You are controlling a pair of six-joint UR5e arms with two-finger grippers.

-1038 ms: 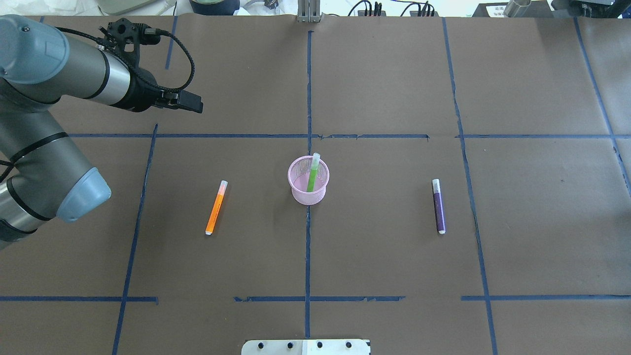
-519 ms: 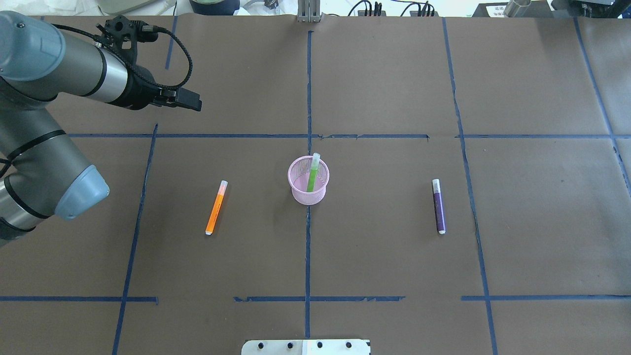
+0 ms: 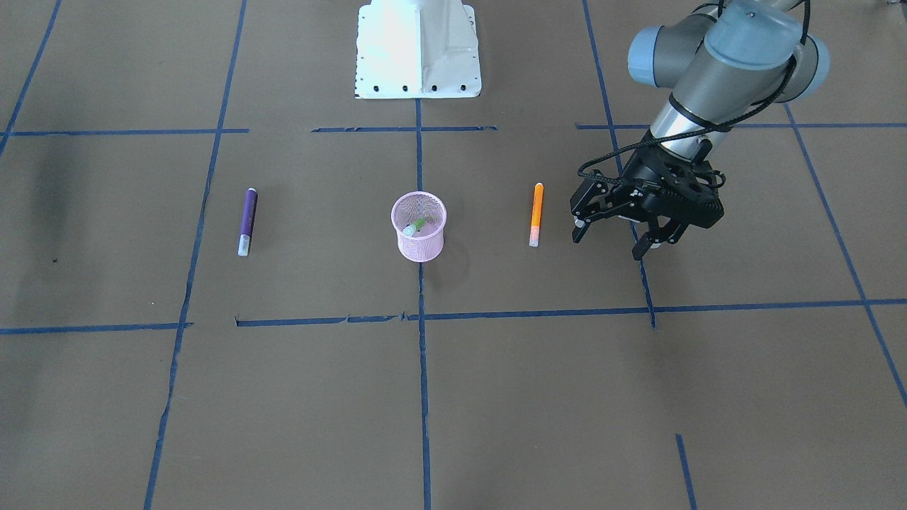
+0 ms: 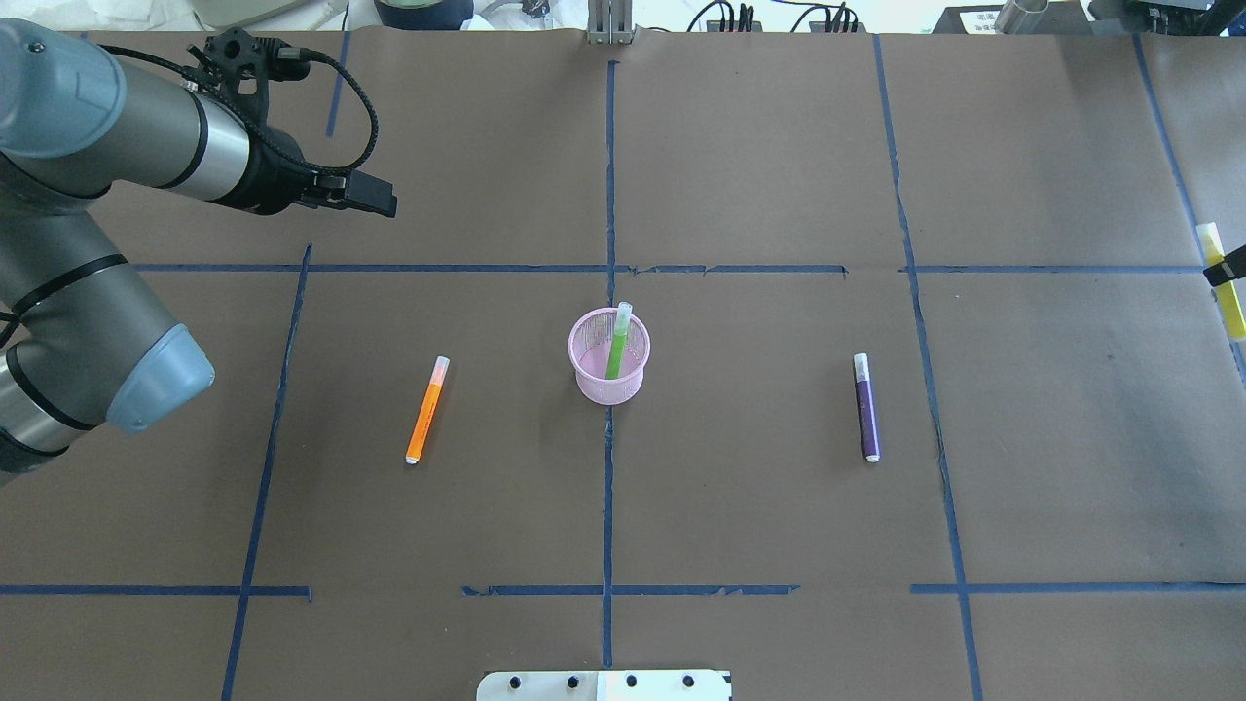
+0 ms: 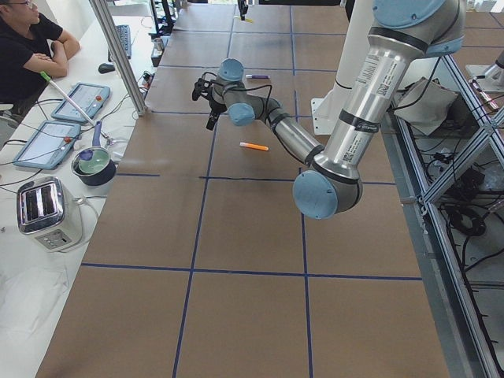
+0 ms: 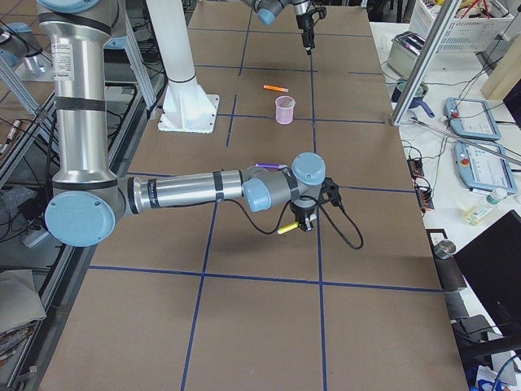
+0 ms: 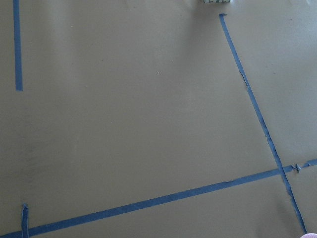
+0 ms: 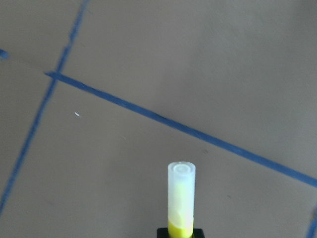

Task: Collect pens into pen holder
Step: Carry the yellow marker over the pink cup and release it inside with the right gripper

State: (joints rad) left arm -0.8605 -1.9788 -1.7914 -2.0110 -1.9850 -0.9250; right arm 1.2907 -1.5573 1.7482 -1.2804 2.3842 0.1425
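Presently we note right jaws pinching a yellow pen (image 8: pixel 181 196), left jaws spread above the bench (image 4: pixel 759 487). The green pen (image 4: pixel 616 352) leans in the pink holder (image 4: pixel 589 387); orange pen (image 4: pixel 426 411) and purple pen (image 4: pixel 865 409) lie flat either side.

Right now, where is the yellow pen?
The yellow pen is clamped in the right gripper at the overhead view's far right edge, beyond the purple pen, which lies right of the pen holder.
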